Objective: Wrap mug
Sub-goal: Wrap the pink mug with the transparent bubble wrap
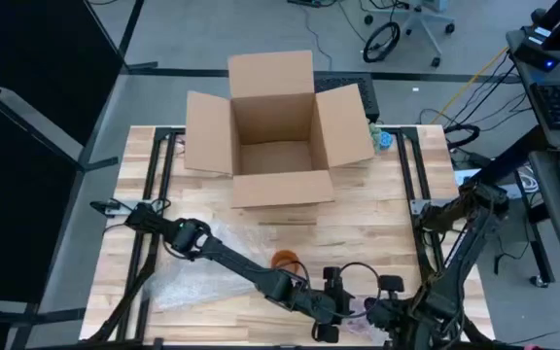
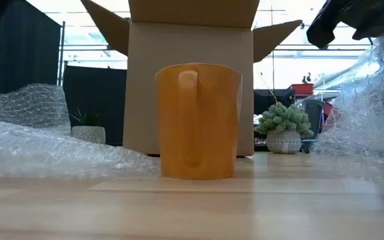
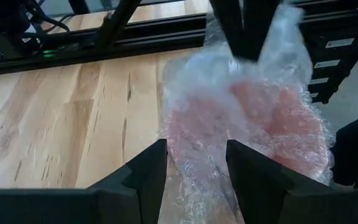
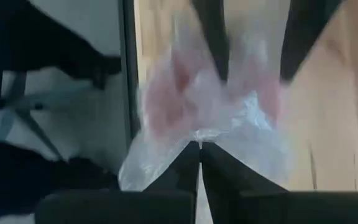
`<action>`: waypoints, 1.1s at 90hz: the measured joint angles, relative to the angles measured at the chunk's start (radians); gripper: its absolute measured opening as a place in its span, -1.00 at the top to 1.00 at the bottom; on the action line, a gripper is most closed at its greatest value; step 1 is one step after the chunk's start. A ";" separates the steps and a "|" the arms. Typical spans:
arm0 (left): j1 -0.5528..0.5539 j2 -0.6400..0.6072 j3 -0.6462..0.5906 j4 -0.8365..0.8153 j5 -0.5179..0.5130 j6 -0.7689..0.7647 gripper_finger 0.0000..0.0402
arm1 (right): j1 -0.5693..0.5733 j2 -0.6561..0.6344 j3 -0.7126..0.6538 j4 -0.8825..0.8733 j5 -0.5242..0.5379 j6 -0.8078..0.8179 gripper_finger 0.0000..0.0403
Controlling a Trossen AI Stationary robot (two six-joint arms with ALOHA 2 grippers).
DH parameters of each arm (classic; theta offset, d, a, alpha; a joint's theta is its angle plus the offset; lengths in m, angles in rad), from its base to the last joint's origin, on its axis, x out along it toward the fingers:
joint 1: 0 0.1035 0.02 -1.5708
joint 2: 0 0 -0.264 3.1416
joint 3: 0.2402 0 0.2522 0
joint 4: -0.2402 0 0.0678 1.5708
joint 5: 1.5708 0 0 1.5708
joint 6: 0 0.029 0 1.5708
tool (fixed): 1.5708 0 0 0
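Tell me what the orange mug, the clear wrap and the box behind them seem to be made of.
Orange mug: probably glazed ceramic, though plastic is possible; smooth, opaque, thick-walled, soft sheen.
Clear bubble wrap sheet: thin plastic film, translucent and crinkled, with rows of small air pockets. The right gripper is pinched shut on it.
Open brown box: corrugated cardboard, matte tan, with stiff folded flaps.

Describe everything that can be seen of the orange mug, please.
The orange mug looks like glossy ceramic, with a thick loop handle facing the low camera. It stands upright on the bare wooden table, before the open cardboard box. Clear bubble wrap lies at both sides; nothing grips it.
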 joint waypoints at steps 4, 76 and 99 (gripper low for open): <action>0.000 0.000 0.000 0.000 0.000 0.000 0.23 | -0.015 0.011 0.000 0.018 0.010 -0.023 1.00; 0.007 -0.003 0.024 0.015 -0.077 -0.024 0.23 | -0.087 0.158 0.000 0.010 -0.075 -0.057 1.00; 0.015 0.032 0.025 0.039 -0.011 -0.004 0.23 | -0.091 0.158 0.000 0.019 -0.079 -0.030 1.00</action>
